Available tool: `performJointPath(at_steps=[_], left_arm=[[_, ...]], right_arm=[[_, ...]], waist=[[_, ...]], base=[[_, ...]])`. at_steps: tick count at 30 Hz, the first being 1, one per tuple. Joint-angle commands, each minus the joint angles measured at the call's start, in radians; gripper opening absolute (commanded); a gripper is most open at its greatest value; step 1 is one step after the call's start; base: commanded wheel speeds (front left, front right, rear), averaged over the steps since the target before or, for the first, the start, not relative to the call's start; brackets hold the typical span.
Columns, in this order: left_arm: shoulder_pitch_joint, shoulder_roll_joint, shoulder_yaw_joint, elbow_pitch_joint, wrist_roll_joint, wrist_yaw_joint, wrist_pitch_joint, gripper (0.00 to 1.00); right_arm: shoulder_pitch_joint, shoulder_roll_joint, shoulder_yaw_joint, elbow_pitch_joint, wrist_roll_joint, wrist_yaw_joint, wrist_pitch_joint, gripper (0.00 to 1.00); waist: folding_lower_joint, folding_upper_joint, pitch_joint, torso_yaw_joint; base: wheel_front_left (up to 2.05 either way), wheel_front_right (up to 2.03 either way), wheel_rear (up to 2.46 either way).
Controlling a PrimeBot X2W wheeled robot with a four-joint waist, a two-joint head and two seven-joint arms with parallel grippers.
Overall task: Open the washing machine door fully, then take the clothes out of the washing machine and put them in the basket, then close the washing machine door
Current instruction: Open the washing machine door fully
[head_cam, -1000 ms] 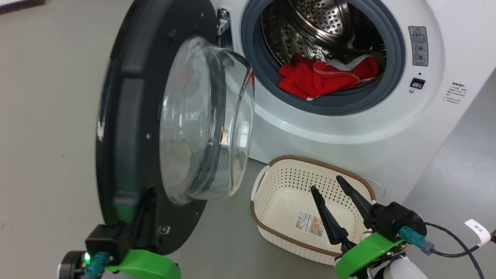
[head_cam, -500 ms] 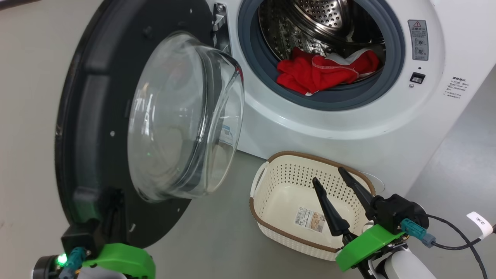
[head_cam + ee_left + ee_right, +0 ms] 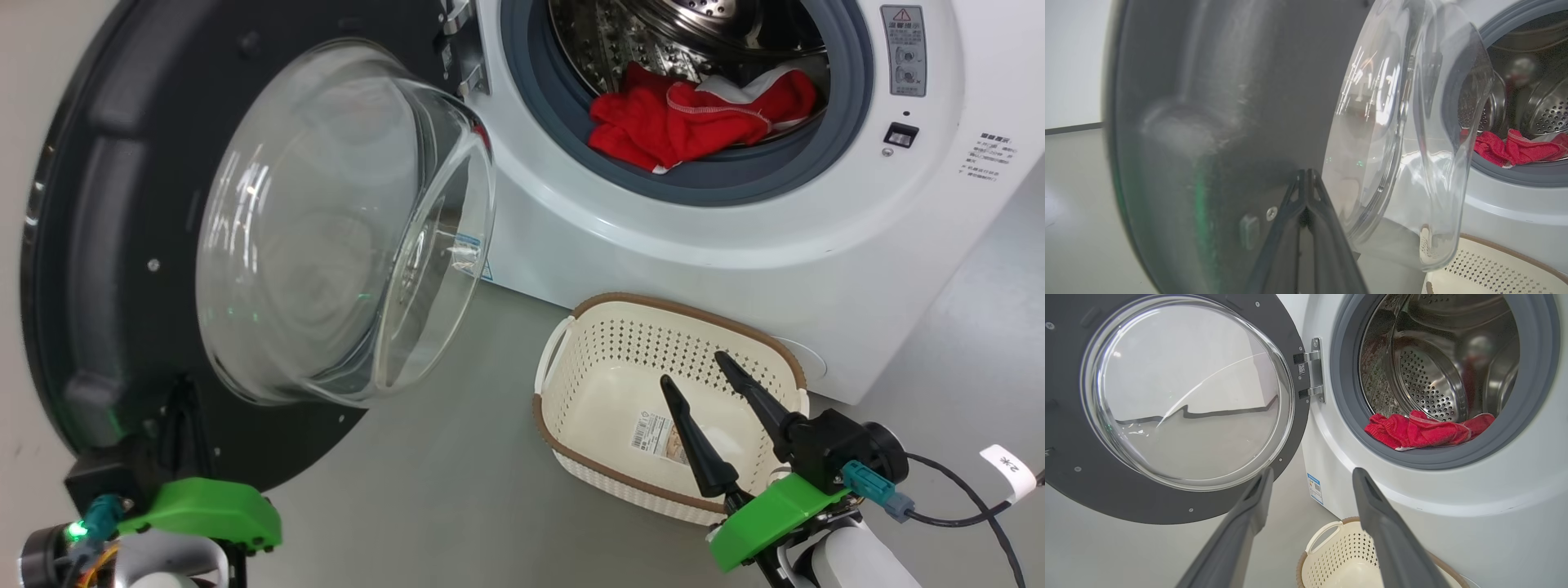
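The washing machine (image 3: 653,245) stands with its door (image 3: 98,204) swung out to the left, the clear glass bowl (image 3: 343,220) bulging toward me. My left gripper (image 3: 175,408) is shut, and its fingertips (image 3: 1306,175) rest against the door's black inner face (image 3: 1208,102) near the lower edge. Red clothes (image 3: 678,122) lie at the front of the steel drum, seen also as clothes (image 3: 1421,430) behind the grey ring. The cream basket (image 3: 620,351) sits empty on the floor below the opening. My right gripper (image 3: 692,367) hangs open above the basket, nothing between its fingers (image 3: 1372,522).
Grey floor (image 3: 457,490) spreads between door and basket. The door hinge (image 3: 1312,371) sits left of the opening. A black cable (image 3: 963,523) with a white tag (image 3: 1008,469) trails off my right wrist. Labels and a latch slot (image 3: 902,135) mark the washer's right front.
The door has swung further out to the left, turning its inner face more toward me, with my left gripper moving left along with it. The right gripper has stayed over the basket.
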Motion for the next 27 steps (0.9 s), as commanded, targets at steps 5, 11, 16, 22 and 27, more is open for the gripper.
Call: performJointPath(at_steps=[5,11,16,22,27], left_arm=[[-0.064,0.058,0.098,0.029,-0.031,-0.004,-0.039,0.00],[-0.087,0.072,0.131,0.072,-0.050,-0.013,-0.061,0.00],[-0.115,0.083,0.157,0.116,-0.067,-0.031,-0.077,0.00],[-0.146,0.098,0.190,0.170,-0.079,-0.053,-0.088,0.00],[-0.166,0.113,0.222,0.219,-0.081,-0.060,-0.092,0.00]], right_arm=[[-0.039,0.006,0.023,-0.019,-0.010,0.003,-0.006,1.00],[-0.042,0.006,0.019,-0.017,-0.024,0.003,-0.006,1.00],[-0.048,0.006,0.018,-0.017,-0.033,0.003,-0.006,1.00],[-0.058,0.006,0.031,-0.011,-0.037,0.003,-0.006,1.00],[-0.067,0.006,0.040,-0.006,-0.036,0.003,-0.006,1.00]], waist=[[0.0000,0.0000,0.008,-0.013],[0.0000,0.0000,0.018,-0.020],[0.0000,0.0000,0.032,-0.025],[0.0000,0.0000,0.042,-0.033],[0.0000,0.0000,0.039,-0.042]], base=[[0.00,0.00,0.00],[0.00,0.00,0.00],[0.00,0.00,0.00],[0.00,0.00,0.00],[0.00,0.00,0.00]])
